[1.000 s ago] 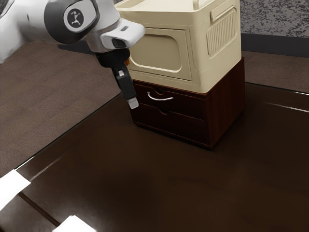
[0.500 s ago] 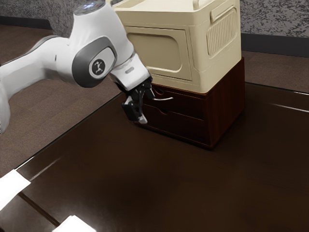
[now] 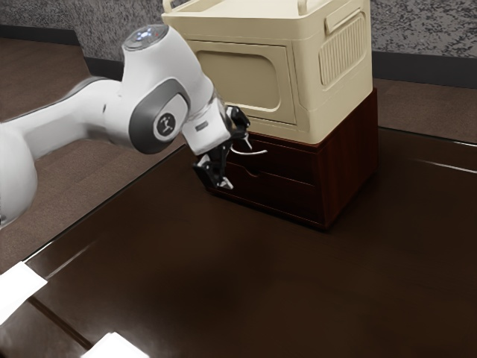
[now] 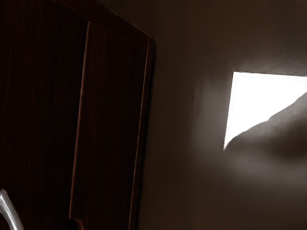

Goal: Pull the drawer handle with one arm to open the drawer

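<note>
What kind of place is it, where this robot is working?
Probably a home or office room: a glossy dark table, a small wooden drawer cabinet on it, and brown flooring behind.

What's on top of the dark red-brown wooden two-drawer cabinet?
A cream, box-shaped, plastic-looking unit with a raised rim. The top of the cabinet beneath it is covered, so nothing there can be seen.

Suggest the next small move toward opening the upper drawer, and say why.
I'd probably ease the open gripper toward the middle of the curved silver handle: its spread fingers seem to be around the handle's near end, and the upper drawer looks shut.
</note>
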